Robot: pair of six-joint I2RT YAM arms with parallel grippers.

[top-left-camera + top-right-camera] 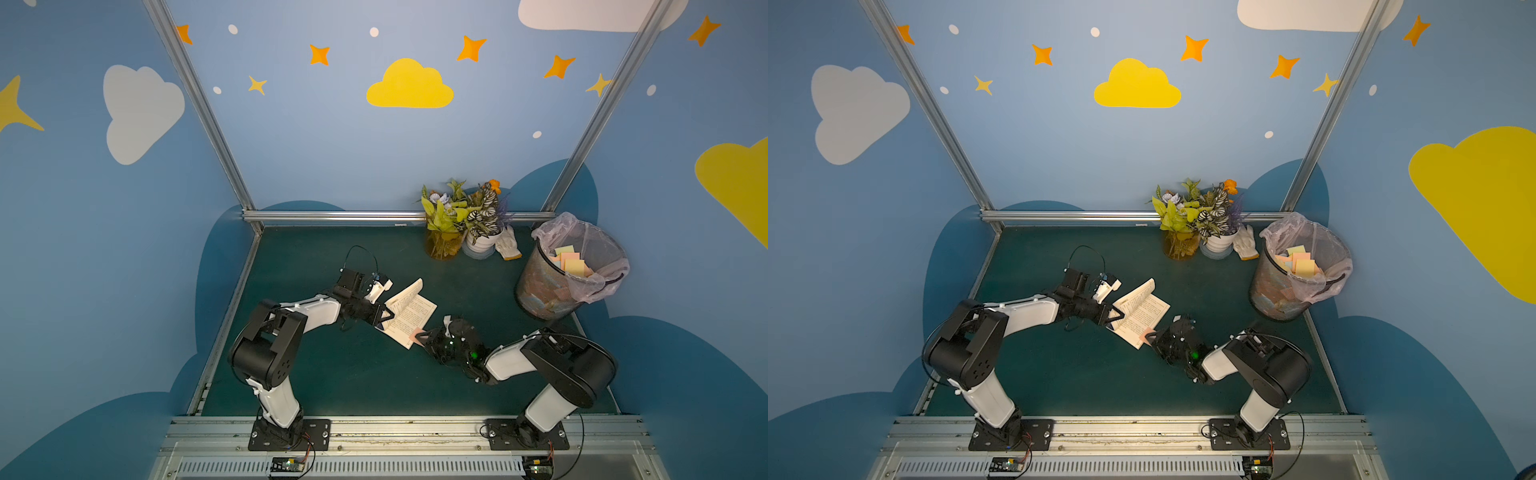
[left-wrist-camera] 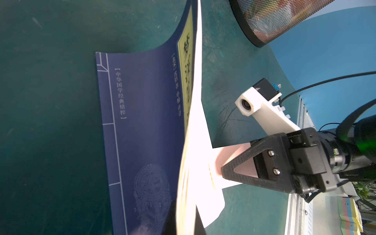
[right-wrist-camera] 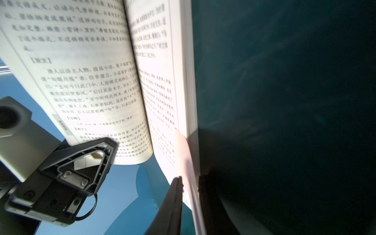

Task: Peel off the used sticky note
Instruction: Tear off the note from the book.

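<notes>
Bare mat (image 1: 353, 374) at front, open book (image 1: 411, 311) mid-mat, bin (image 1: 540, 291) far right, plants (image 1: 461, 216) at back

Sticky note (image 2: 230, 156) pink; book cover (image 2: 142, 122) navy — yellow title panel (image 2: 188, 40) — bin (image 2: 274, 20) black mesh.

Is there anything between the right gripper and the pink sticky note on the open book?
Nothing visible stands between them. The right gripper is at the pink sticky note, whose free edge lies between its fingers at the open book's page edge.

White-black arms (image 1: 316, 309), black triangular jaws, cables (image 1: 360, 247)
</notes>
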